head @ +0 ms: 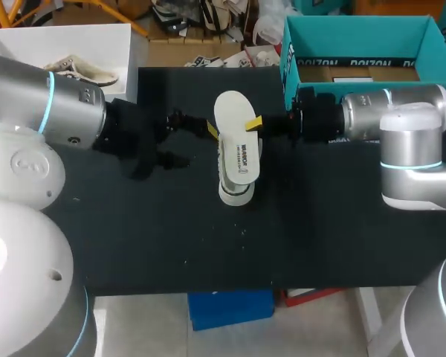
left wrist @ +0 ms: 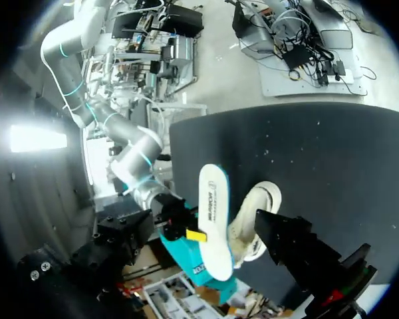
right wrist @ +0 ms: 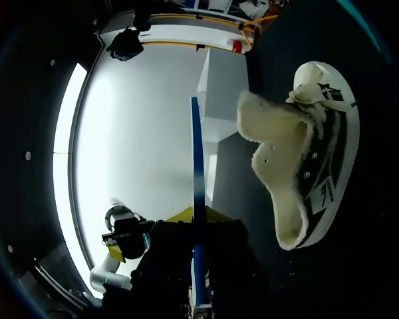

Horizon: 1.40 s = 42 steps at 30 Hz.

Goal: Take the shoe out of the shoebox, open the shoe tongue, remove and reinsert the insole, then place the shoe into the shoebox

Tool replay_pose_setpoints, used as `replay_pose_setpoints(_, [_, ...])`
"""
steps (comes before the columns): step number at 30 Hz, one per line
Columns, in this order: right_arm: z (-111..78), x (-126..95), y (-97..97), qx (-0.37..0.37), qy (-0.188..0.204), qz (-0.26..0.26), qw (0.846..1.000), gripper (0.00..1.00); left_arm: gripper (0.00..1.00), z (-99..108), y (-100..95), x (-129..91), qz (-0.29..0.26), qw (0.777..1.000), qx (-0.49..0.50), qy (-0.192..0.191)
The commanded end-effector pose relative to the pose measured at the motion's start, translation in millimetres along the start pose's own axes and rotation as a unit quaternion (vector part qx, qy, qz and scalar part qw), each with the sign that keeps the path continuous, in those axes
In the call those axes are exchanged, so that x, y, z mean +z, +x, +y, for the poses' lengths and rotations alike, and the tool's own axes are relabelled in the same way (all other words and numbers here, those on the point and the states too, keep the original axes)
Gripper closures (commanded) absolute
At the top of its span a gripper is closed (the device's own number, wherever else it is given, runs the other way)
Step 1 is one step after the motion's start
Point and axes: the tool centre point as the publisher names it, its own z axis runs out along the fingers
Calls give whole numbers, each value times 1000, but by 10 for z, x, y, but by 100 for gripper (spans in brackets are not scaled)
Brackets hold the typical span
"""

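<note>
A white insole (head: 236, 137) is held roughly flat above the fleece-lined white shoe (head: 236, 187), which lies on the black table. My right gripper (head: 254, 123) comes in from the right and is shut on the insole's edge. In the right wrist view the insole (right wrist: 196, 159) shows as a thin line between that gripper's yellow tips (right wrist: 194, 216), with the shoe (right wrist: 306, 153) beside it. My left gripper (head: 209, 128) stands at the insole's other side. In the left wrist view its dark fingers (left wrist: 286, 239) stand wide open around the insole (left wrist: 213, 226) and shoe (left wrist: 251, 219).
The teal shoebox (head: 297, 52) stands open at the back right, behind my right arm. A white box (head: 126, 44) with another shoe sits at the back left. The black table (head: 320, 223) has free room in front of the shoe.
</note>
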Motion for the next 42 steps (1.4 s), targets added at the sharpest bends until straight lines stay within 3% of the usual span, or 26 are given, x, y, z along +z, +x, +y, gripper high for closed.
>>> replay_pose_setpoints(1, [-2, 16, -3, 0, -1, -1, 1000, 100, 0, -15, -40, -41, 225, 974, 10, -6])
replay_pose_setpoints(10, [-2, 16, -3, 0, -1, -1, 1000, 100, 0, -15, -40, -41, 225, 974, 10, -6])
replay_pose_setpoints(14, [-2, 16, -3, 0, -1, -1, 1000, 100, 0, -7, -113, 138, 290, 957, 8, 20])
replay_pose_setpoints(28, [-2, 16, -3, 0, -1, -1, 1000, 100, 0, 26, -157, 368, 386, 920, -4, 66])
replay_pose_setpoints(42, [-2, 16, -3, 0, -1, -1, 1000, 100, 0, 10, -157, 677, 404, 910, 26, 90])
